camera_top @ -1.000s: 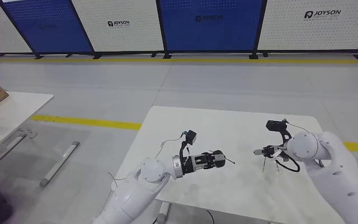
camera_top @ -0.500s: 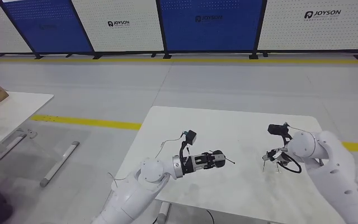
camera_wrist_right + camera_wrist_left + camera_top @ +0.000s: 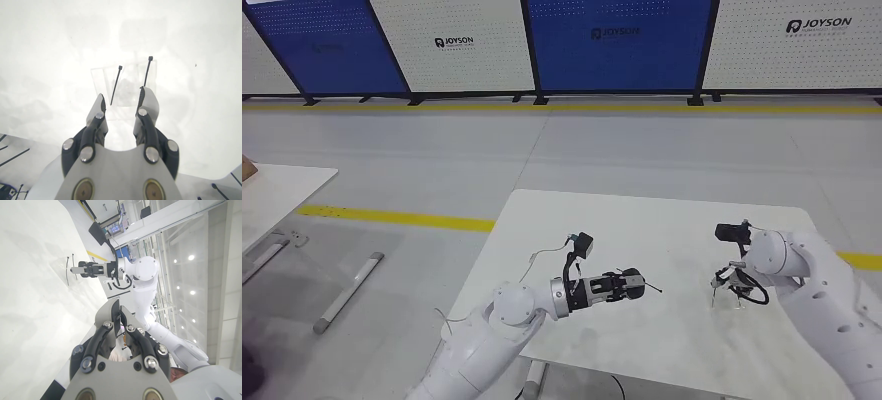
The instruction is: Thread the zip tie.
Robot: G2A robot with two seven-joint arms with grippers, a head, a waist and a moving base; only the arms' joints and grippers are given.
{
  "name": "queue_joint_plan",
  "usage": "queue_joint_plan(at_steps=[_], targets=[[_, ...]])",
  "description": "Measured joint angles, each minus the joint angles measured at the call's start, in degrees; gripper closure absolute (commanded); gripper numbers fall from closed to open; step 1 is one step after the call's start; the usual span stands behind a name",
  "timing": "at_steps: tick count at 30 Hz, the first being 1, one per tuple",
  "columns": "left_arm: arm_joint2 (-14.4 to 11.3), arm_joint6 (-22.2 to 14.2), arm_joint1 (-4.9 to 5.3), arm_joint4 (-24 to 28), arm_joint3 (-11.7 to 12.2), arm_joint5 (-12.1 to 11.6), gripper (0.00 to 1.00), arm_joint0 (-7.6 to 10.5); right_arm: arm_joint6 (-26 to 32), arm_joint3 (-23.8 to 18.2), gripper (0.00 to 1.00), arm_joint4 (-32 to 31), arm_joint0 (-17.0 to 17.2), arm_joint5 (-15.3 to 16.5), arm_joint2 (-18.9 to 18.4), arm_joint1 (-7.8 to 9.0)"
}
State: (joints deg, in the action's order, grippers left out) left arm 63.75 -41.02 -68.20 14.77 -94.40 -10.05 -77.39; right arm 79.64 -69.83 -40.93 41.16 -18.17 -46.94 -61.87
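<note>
Right wrist view: right claw [image 3: 122, 94] spread over two zip ties [image 3: 115, 85]; left wrist view: left claw [image 3: 119, 306] pressed together.

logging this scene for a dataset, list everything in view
zip ties: two, black, propped on the clear holder
held zip tie: one, black, sticking out of the left claw
clear holder: one, transparent, on the table below the right claw
table: one, white, under both arms
side table: one, white, far left of the top view
wall panels: several, blue and white, beyond the floor
left claw: one, grey, shut on the held zip tie
right claw: one, grey, open above the zip ties
</note>
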Motion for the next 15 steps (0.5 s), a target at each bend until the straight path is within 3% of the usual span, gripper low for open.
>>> queue_joint_plan(at_steps=[15], targets=[[0.00,0.00,0.00,0.00,0.00,0.00,1.00,0.00,-0.20,8.41,0.68,1.56,-4.03,1.01,4.16,-2.95]])
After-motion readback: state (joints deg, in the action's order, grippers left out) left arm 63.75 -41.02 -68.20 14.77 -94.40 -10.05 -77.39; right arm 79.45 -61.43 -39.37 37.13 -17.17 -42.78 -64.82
